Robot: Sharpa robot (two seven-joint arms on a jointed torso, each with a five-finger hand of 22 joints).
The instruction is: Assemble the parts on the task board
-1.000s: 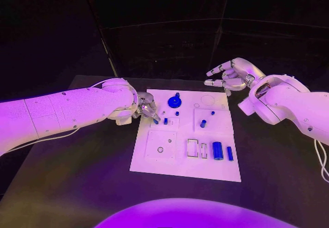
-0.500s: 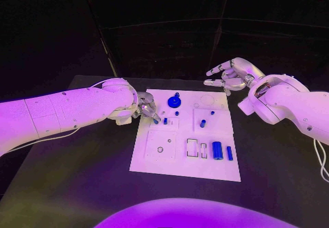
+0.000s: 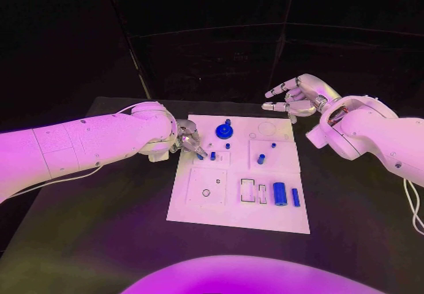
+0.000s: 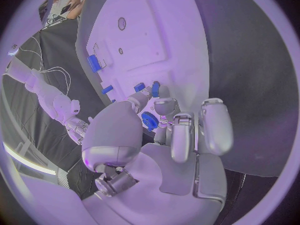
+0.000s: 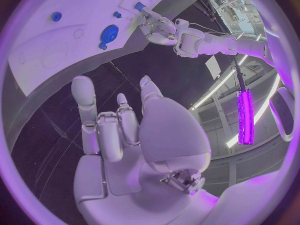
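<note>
One white task board (image 3: 212,205) lies in the middle of the counter (image 3: 97,214), carrying about nine blue parts (image 3: 280,193). The left hand (image 3: 188,142) pinches one small blue part (image 3: 200,155) at the board's left edge. The right hand (image 3: 296,98) hovers beyond the far right corner, fingers spread, grasping nothing.
</note>
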